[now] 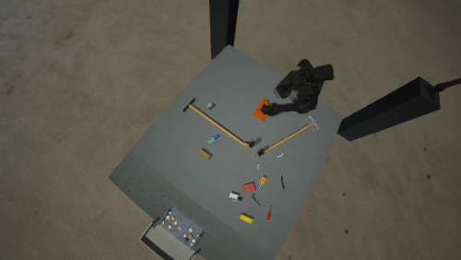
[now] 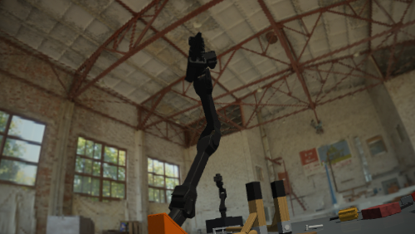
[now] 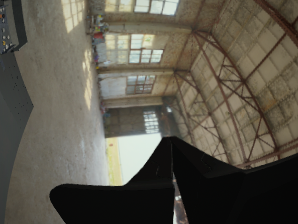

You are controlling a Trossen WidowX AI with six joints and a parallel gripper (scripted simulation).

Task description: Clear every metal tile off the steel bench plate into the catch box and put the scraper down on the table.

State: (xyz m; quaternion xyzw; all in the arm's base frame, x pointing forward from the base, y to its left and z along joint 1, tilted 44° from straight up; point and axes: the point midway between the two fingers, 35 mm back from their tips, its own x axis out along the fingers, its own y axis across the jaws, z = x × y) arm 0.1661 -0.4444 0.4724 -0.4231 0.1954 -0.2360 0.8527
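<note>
The steel bench plate (image 1: pixel 187 218) is at the lower left in the top view, with several small white, grey and orange tiles on it. The grey catch box (image 1: pixel 170 245) adjoins its outer side; its floor shows no tiles that I can make out. The long scraper (image 1: pixel 217 124) lies on the table, its black head at the upper left and an upright black-topped grip at the other end. My gripper (image 3: pixel 168 143) (image 2: pixel 198 38) is shut and empty, raised high above the table, well away from the scraper and plate.
A second, shorter wooden-handled tool (image 1: pixel 288 138) with a wire-like head lies right of the scraper. An orange block (image 1: pixel 261 111) is at the arm's base. A brown block (image 1: pixel 205 154), red block (image 1: pixel 249 187), yellow block (image 1: pixel 246 218) and red screwdriver (image 1: pixel 269 214) lie on the table.
</note>
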